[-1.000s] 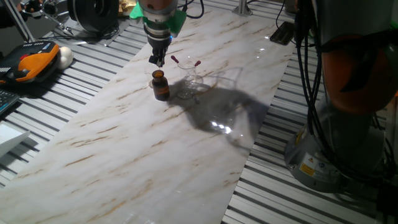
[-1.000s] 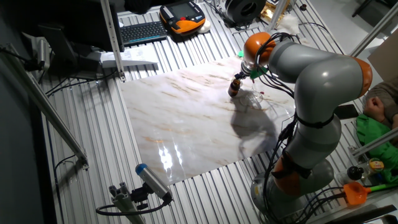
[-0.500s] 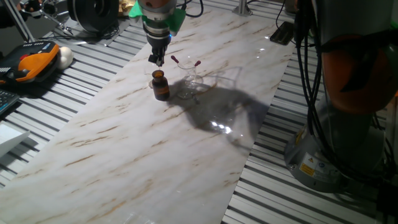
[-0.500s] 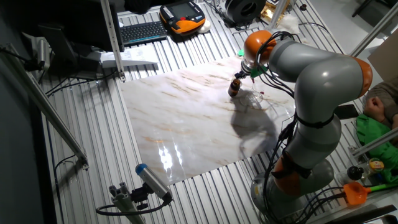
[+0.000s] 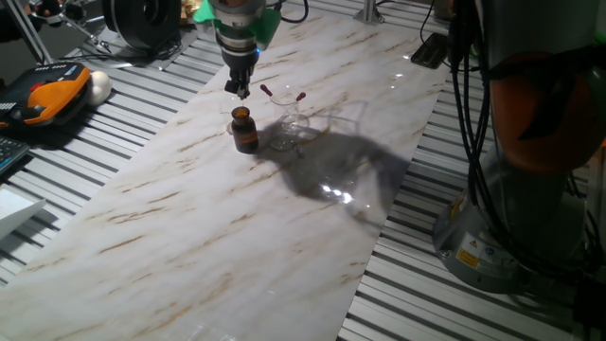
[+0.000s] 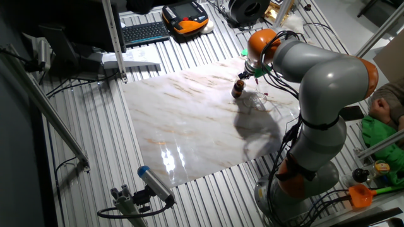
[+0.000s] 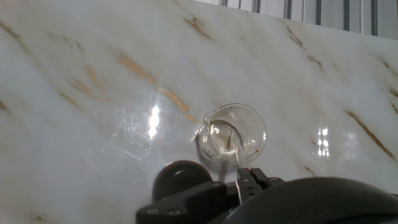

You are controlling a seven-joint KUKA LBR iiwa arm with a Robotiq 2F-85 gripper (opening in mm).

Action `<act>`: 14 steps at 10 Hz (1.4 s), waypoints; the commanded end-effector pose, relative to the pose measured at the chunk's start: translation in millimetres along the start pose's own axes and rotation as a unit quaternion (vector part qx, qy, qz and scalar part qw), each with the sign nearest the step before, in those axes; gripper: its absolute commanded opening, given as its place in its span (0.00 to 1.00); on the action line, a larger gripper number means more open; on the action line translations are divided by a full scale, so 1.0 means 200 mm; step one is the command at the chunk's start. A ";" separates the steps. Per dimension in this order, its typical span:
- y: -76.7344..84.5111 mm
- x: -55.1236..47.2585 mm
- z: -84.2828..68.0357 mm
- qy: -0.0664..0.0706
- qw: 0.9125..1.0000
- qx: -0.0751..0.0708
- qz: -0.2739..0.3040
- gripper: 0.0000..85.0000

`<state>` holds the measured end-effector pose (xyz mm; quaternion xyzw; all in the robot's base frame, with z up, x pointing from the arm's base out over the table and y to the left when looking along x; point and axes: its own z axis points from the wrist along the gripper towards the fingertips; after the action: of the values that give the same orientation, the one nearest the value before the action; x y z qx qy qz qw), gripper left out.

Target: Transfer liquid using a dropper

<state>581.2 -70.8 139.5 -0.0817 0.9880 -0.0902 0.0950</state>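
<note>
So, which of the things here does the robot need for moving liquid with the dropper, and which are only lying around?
For the job:
- dropper held in the jaws
- brown bottle
- glass beaker, holding two more droppers

Just lying about:
- orange handheld controller
- keyboard
- black spool

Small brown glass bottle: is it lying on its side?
No, the small brown glass bottle stands upright on the marble-patterned table.
</note>
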 end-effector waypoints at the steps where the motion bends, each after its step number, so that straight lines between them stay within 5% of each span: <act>1: 0.00 0.00 0.00 0.002 1.000 -0.001 -0.001 0.00; 13: 0.00 -0.01 -0.01 0.009 1.000 0.000 0.000 0.00; 14: 0.00 -0.01 -0.01 0.009 1.000 0.001 0.002 0.20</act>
<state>582.3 -71.0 141.4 -0.0790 0.9889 -0.0916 0.0863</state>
